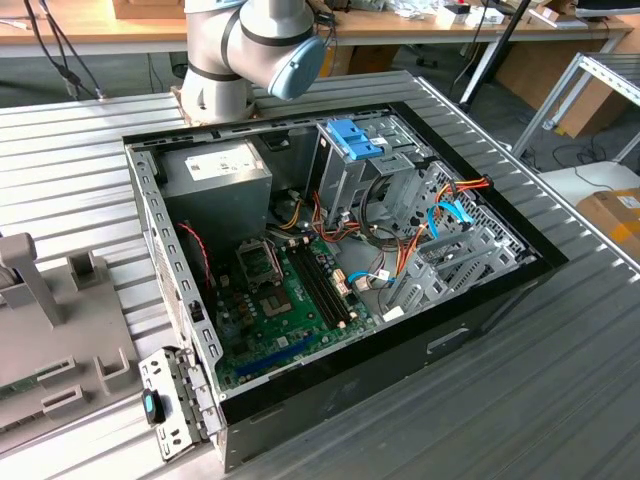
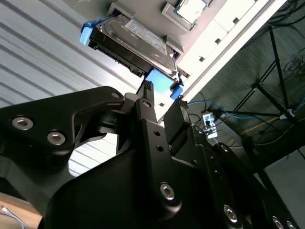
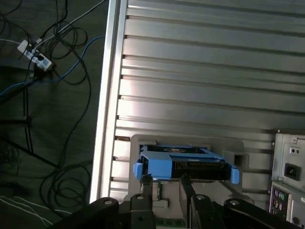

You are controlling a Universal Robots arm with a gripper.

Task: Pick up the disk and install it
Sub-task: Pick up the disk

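The jaws are seen parted, with nothing clamped between them. The gripper (image 2: 163,94) is held at the near edge of the disk (image 2: 136,40), with its fingertips (image 2: 147,88) just at the bright blue frame; whether the plastic is touched cannot be told. In both wrist views the disk is seated in a pale grey holder (image 3: 224,144), which is rested on the ribbed metal table (image 3: 205,71). Just beside the holder a grey rear panel (image 3: 288,176) with a socket is seen. Beyond the table edge, loose cables (image 3: 57,157) are spread over the dark floor. In the exterior view the arm (image 1: 250,45) is shown behind the opened computer case (image 1: 480,330).
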